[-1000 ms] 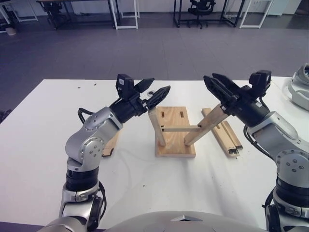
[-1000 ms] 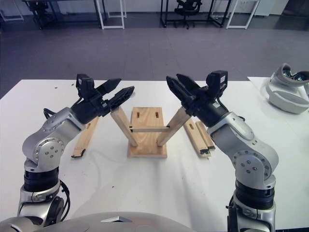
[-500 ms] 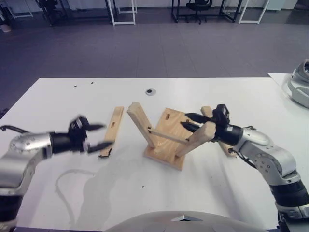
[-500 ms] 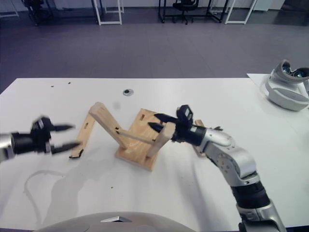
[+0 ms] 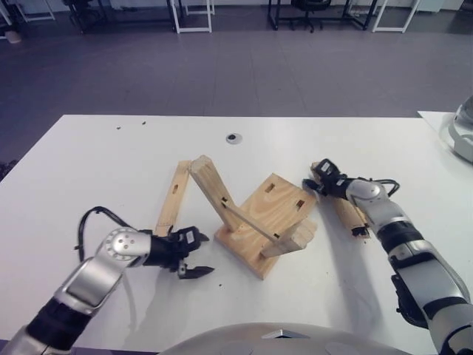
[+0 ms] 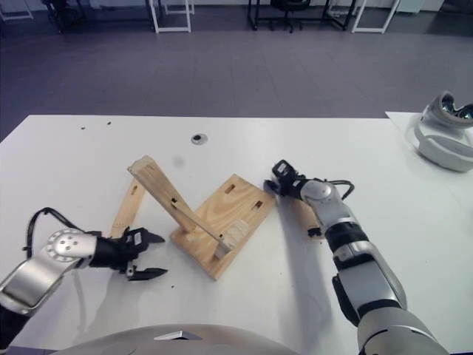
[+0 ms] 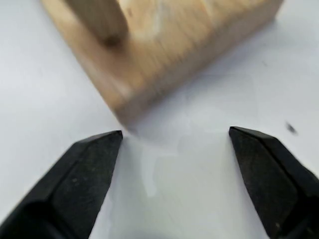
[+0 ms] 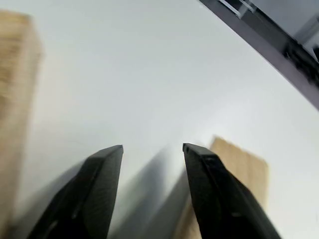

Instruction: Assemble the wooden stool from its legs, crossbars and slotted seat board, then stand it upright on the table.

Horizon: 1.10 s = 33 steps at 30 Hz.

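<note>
The slotted seat board (image 5: 275, 216) lies flat and turned at an angle on the white table (image 5: 89, 163). One leg (image 5: 210, 186) leans up from its left edge, joined by a thin crossbar (image 5: 247, 222) to a second leg (image 5: 293, 239) standing up from the board's near right edge. My left gripper (image 5: 198, 252) is open, low over the table, just left of the board's near corner (image 7: 149, 64). My right gripper (image 5: 313, 183) is open at the board's far right corner. A loose leg (image 5: 174, 196) lies to the left, and more wooden pieces (image 5: 349, 216) lie under my right arm.
A white headset (image 6: 445, 140) rests at the table's far right. A small dark round object (image 5: 234, 138) sits on the table at the back centre. Bare table stretches along the left and in front of the board.
The board has turned with its joined legs, and both legs still stand up from it. My left gripper has moved down to just left of the board's near corner. My right gripper has let the leg go.
</note>
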Each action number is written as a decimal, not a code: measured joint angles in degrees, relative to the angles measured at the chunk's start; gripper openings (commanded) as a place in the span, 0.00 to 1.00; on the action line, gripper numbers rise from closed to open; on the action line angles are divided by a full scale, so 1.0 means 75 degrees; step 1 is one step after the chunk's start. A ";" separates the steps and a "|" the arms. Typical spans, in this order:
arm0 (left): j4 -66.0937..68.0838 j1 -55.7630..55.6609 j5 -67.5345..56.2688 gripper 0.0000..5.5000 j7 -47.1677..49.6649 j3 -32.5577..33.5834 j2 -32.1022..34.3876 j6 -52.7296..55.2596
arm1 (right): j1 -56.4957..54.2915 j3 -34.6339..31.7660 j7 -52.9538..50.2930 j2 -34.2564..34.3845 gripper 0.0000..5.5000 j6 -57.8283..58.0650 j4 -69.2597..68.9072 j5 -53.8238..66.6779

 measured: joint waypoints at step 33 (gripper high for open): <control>0.6295 -0.3731 0.1218 0.72 0.1510 0.0318 -0.2449 -0.2274 | 0.1195 -0.1218 0.2451 0.0211 0.41 -0.1595 -0.0783 0.0109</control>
